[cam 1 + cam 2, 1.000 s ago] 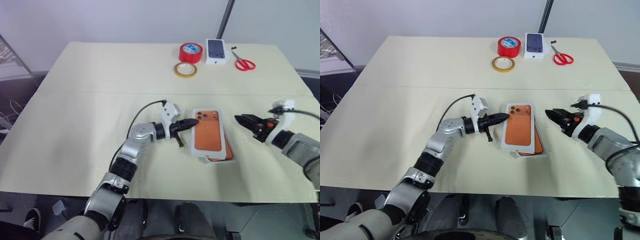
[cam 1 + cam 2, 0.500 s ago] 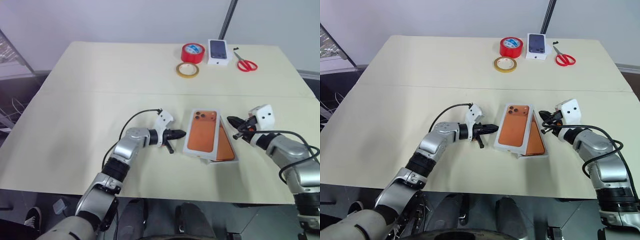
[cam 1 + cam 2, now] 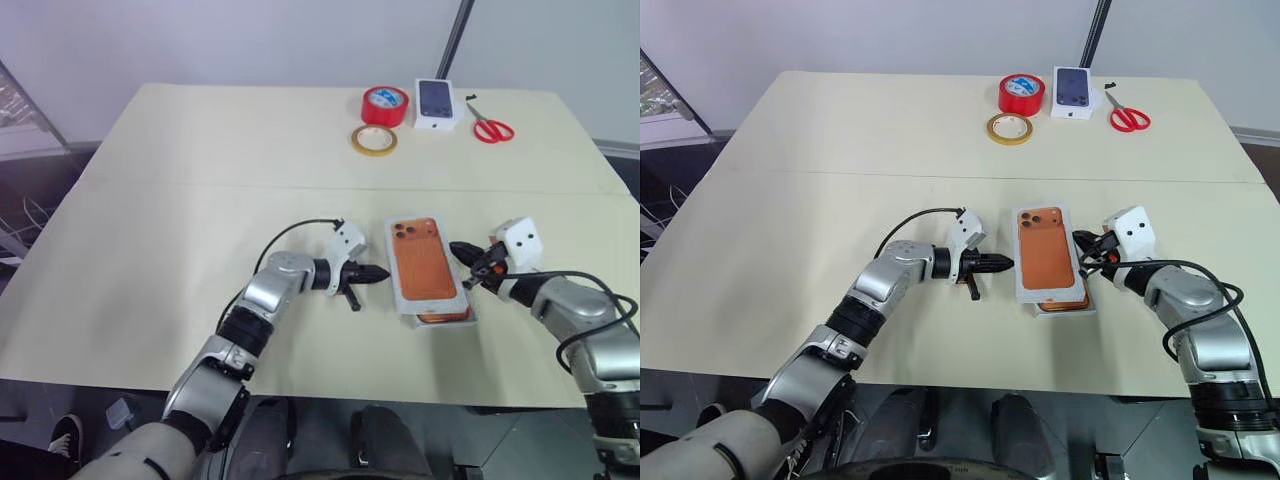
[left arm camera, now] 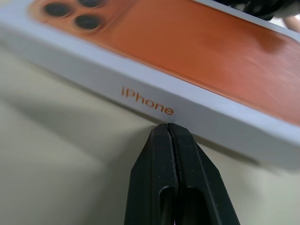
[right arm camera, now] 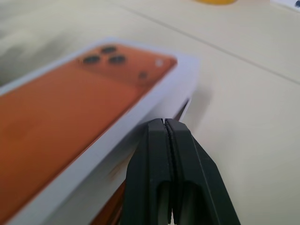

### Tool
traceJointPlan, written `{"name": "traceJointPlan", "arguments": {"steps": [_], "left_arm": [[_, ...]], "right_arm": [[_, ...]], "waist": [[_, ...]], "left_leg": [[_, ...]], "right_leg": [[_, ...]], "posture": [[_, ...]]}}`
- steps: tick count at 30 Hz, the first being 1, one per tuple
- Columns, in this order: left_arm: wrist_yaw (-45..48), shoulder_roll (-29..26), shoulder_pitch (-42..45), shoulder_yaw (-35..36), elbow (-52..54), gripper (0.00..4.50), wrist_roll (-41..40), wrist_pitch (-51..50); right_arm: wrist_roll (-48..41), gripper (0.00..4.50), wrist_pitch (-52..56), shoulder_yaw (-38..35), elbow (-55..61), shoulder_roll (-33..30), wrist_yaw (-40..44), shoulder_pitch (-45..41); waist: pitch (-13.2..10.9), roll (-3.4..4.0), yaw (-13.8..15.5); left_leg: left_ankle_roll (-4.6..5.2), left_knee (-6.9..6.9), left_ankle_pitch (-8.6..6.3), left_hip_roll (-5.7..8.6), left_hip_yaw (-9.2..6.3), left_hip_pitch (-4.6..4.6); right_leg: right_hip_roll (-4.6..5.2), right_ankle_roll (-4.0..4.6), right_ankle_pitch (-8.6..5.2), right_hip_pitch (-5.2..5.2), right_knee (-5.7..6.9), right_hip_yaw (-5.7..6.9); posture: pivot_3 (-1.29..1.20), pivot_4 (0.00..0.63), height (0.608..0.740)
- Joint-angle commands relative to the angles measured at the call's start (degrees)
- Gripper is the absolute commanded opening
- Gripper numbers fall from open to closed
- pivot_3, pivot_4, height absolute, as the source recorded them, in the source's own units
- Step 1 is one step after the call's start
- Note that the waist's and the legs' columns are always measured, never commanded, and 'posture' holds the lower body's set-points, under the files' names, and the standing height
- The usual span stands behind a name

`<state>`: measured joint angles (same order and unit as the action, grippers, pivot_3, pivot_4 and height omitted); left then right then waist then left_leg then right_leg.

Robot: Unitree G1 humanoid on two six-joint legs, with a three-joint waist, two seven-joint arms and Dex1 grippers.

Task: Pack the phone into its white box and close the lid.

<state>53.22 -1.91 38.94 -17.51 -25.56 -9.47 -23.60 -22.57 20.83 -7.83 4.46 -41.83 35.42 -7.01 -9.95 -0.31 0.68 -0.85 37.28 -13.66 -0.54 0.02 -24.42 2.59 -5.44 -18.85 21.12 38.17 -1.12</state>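
In the lower middle of the head views, a white iPhone box lid [image 3: 425, 266], printed on top with an orange phone picture, lies on the cream table [image 3: 200, 190]. It sits a little askew over the box base [image 3: 1060, 303]. An orange edge shows under the lid at its near right corner, and I judge this to be the phone [image 3: 447, 317] in the base, though little of it is visible. The lid is on top but not yet fully seated, so the closing step looks close to its end.

The left gripper [image 3: 376, 273] is at the left long side of the lid, with its two black fingers pressed together and holding nothing. In the left wrist view the closed tip [image 4: 168, 126] meets the white side wall just below the word "iPhone". The right gripper [image 3: 457, 250] is at the opposite long side, its fingers also pressed together and empty. In the right wrist view its tip [image 5: 163, 123] is against the lid's edge near the corner with the printed lenses.

The two closed tips stand on opposite sides, I think, so that they can push the lid square over the base instead of grasping it.

At the upper right of the frame, well apart, are a red tape roll [image 3: 384, 104], a yellow tape ring [image 3: 373, 140], a small white carton [image 3: 435, 102] and red scissors [image 3: 490, 128].
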Motion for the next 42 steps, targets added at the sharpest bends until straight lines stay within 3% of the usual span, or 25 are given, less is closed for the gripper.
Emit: {"name": "traceJointPlan", "arguments": {"steps": [1, 30, 36, 42], "left_arm": [[1.2, 0.8, 0.2, -1.7, 4.5, 0.0, -0.2, 0.6], [3.9, -0.7, -1.5, -4.5, 7.6, 0.0, -0.3, -1.0], [4.4, -1.0, -1.8, -5.2, 7.7, 0.0, 0.3, 0.2], [3.3, -1.2, -1.9, -4.5, 7.8, 0.0, 0.5, 1.2]], "right_arm": [[-0.2, 0.06, 0.0, -2.3, 3.1, -1.0, 1.7, 0.5], [0.0, 0.06, 1.0, -7.7, 11.9, -4.3, 11.3, 14.4], [6.0, 0.06, -3.0, -6.5, 8.5, -5.4, 10.6, 15.4], [6.2, 0.06, -2.9, -5.8, 9.6, -5.0, 12.3, 15.6]], "waist": [[0.0, 0.0, 0.0], [0.0, 0.01, 0.0], [0.0, 0.01, 0.0], [0.0, 0.01, 0.0]], "left_leg": [[0.0, 0.0, 0.0, 0.0, 0.0, 0.0], [0.0, 0.01, 0.0, 0.0, -0.01, 0.03], [0.0, 0.01, 0.0, -0.01, -0.02, 0.04], [0.0, 0.02, 0.0, 0.0, -0.02, 0.05]], "right_leg": [[0.0, 0.0, 0.0, 0.0, 0.0, 0.0], [0.0, 0.0, 0.0, -0.05, 0.0, 0.0], [-0.02, 0.0, 0.0, -0.06, 0.0, 0.0], [-0.02, 0.0, 0.0, -0.07, 0.0, 0.0]], "posture": [[0.0, 0.15, 0.74], [0.0, 0.15, 0.74], [0.0, 0.15, 0.74], [0.0, 0.15, 0.74]]}}
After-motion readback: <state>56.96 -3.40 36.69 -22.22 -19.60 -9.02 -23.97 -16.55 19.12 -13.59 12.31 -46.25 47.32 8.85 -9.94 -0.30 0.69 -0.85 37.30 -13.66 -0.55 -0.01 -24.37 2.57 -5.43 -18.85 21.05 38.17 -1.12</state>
